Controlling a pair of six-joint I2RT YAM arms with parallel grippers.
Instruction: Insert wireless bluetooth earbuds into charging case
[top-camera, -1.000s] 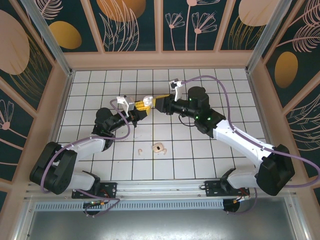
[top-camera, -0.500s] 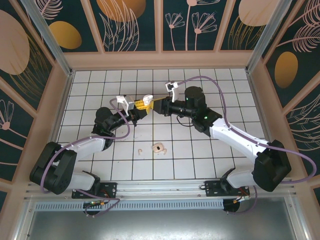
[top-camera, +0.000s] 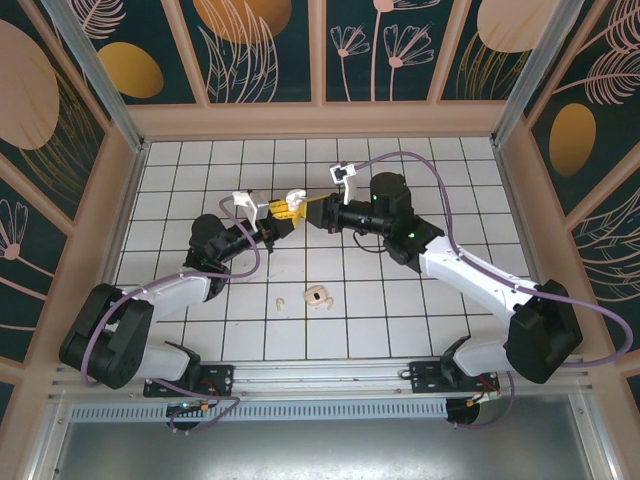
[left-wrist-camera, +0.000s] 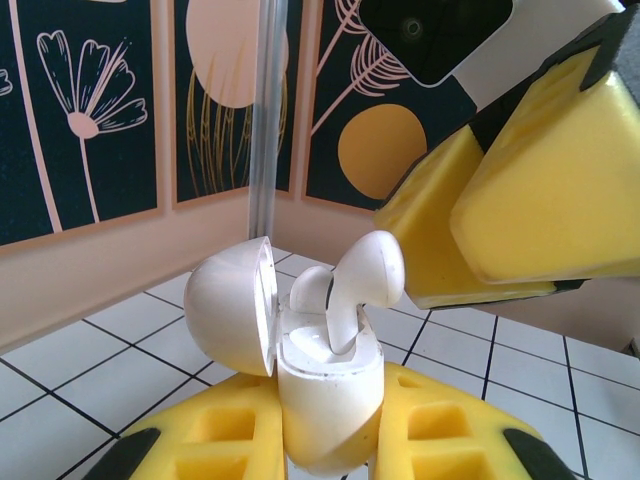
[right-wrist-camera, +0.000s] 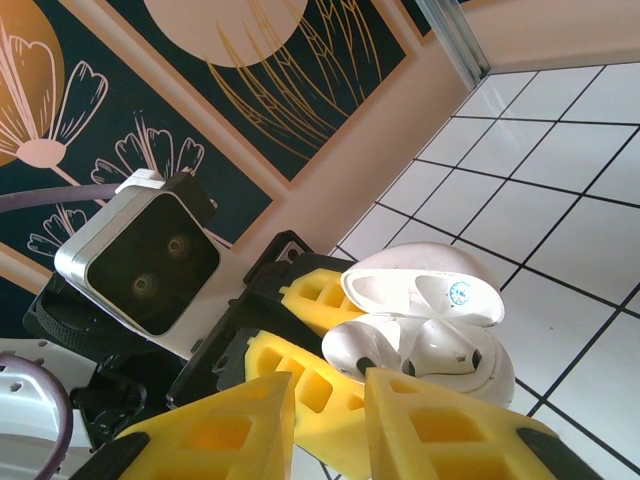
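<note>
I'm taking the glossy white plastic charging case (left-wrist-camera: 330, 400) as my landmark. My left pincer (top-camera: 288, 211) is clamped on its lower body, one yellow foam finger (left-wrist-camera: 225, 440) on each side, and holds it up off the white tiled worktop (top-camera: 400, 300). The case's lid is swung open on the side away from my right arm.

A smooth white earbud (left-wrist-camera: 362, 275) stands in the case with its stem down in the socket and its rounded head above the rim, so it is not fully seated. In the right wrist view, this earbud lies in the opening under the raised lid. Beside it in the case, on the lid side, I see a second white rounded shape (left-wrist-camera: 308, 290), and I cannot tell what it is.

My right pincer (left-wrist-camera: 470, 215) comes at the case from the side opposite the lid. Its yellow foam fingers are drawn narrow with a slim gap between them, and I see nothing in that gap. The lower fingertip is just beside the earbud's head, and I cannot tell whether they touch.

Well apart from the case, toward the arm bases, a tiny pale curved piece (top-camera: 281, 300) lies on the worktop. Near it lies a rounder pale pinkish piece (top-camera: 318, 296).
</note>
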